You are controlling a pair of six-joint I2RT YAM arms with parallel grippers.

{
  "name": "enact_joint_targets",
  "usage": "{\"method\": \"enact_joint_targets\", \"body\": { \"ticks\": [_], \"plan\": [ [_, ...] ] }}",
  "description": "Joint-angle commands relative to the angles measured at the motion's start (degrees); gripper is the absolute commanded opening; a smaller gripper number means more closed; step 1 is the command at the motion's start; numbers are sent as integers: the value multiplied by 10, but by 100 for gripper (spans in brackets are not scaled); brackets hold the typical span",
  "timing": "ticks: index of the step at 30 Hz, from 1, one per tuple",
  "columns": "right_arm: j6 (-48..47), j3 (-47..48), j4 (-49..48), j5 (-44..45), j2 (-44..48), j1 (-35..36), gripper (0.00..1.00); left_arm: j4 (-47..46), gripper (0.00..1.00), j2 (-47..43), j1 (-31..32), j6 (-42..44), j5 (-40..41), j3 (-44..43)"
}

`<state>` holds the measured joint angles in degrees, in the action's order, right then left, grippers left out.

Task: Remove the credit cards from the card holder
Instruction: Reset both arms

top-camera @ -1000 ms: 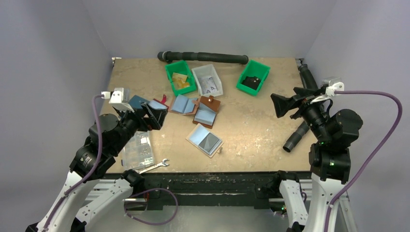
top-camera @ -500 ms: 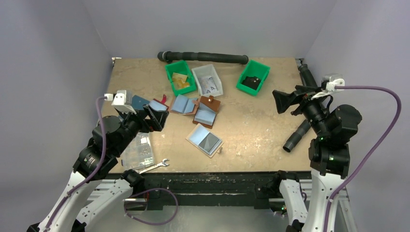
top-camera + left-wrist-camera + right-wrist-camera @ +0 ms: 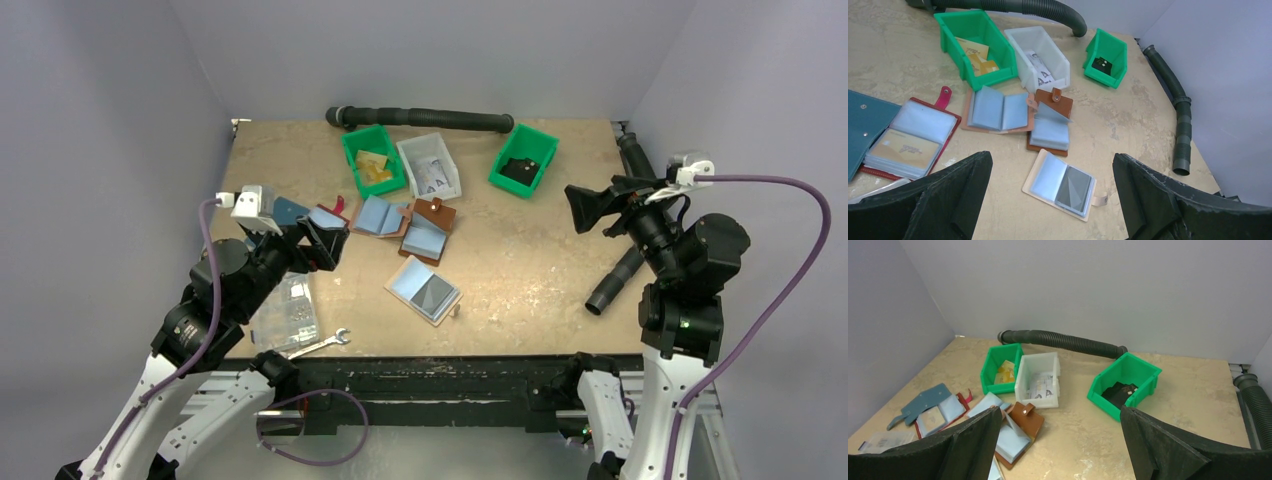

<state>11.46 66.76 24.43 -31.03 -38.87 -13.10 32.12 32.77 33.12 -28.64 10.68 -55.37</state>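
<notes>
Both sets of jaws are spread wide with nothing in them. The small flat card holder with the whitish translucent rim (image 3: 423,291) lies on the beige table (image 3: 530,280) near the front edge, touching neither arm. From the top it's at roughly 4 o'clock from the left jaws, and about 8 o'clock from the right jaws, which hang well off to the side. The light blue plastic sleeve (image 3: 408,283) and dark grey credit card (image 3: 435,296) sit side by side in it. On the left wrist cam the holder shows low, between the black fingers (image 3: 948,195).
</notes>
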Motion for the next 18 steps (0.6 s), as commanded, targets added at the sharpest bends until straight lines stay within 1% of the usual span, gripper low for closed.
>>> {"method": "enact_joint_targets", "body": {
  "ticks": [1,18],
  "plan": [
    [8,0,-24,-17,-1,-4,99,-31,100,2,-3,14,-7,7],
    [3,1,-27,-13,0,-4,99,-41,100,15,-3,12,-5,19]
  ]
}}
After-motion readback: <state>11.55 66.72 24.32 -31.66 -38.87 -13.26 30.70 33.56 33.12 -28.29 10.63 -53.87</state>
